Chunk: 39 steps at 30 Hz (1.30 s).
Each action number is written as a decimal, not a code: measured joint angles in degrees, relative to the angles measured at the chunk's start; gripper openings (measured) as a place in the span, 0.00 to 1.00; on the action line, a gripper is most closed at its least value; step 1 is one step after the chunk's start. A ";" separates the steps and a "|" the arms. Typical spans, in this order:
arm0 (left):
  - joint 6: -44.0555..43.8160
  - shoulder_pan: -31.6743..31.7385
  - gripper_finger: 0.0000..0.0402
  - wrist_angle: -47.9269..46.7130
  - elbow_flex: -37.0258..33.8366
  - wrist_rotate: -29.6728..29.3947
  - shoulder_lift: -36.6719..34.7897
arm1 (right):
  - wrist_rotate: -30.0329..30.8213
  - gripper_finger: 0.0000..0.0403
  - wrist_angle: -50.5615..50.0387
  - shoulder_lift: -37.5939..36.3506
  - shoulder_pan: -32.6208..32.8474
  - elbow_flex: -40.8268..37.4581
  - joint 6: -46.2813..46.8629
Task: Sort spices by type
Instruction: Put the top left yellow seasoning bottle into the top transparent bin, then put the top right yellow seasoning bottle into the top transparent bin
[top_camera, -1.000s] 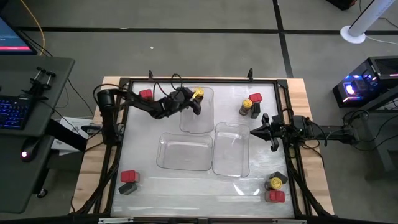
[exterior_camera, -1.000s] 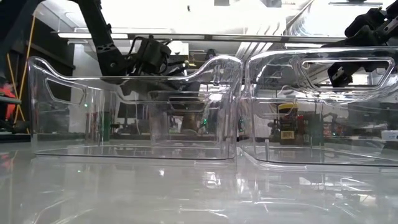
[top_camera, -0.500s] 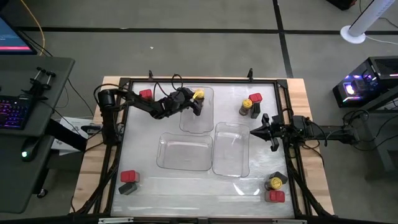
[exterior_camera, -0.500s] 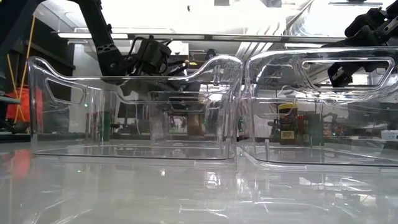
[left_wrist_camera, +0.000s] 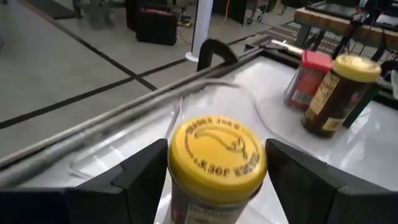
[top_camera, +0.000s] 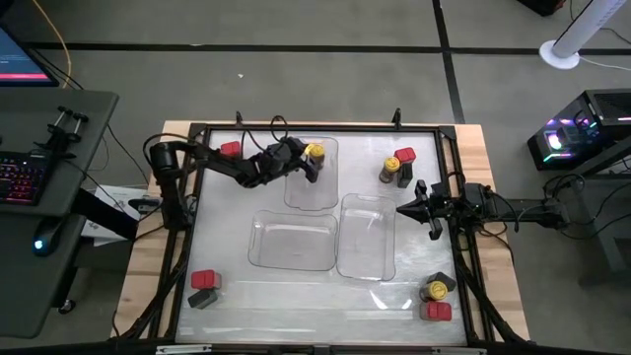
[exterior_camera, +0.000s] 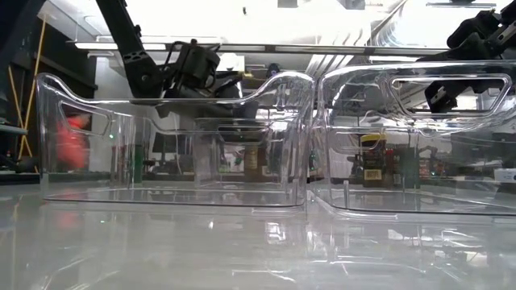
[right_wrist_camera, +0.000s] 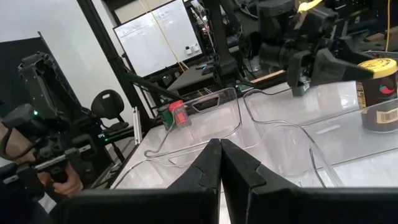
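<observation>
Left wrist view: left tool [left_wrist_camera: 217,180] stands apart around yellow-lidded jar [left_wrist_camera: 216,155], gripping nothing; lift straight up, avoid tipping it.

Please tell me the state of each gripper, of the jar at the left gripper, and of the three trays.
yellow-lidded jar: upright, lid on, standing in the far tray.
far tray: holds that one jar.
left gripper: open, astride that jar's lid.
right gripper: shut, empty.
near left tray: empty.
near right tray: empty.
</observation>
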 joint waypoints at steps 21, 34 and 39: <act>-2.53 -1.94 0.64 -37.86 0.07 7.93 -35.40 | 0.00 0.00 0.02 0.02 -0.02 0.00 0.02; -16.06 -7.12 0.64 -57.49 0.07 16.24 -51.28 | 0.00 0.00 0.00 0.00 -0.02 0.00 0.00; -17.75 -5.00 0.63 -52.72 0.07 16.10 -51.38 | 0.00 0.00 0.01 0.01 -0.02 0.00 0.00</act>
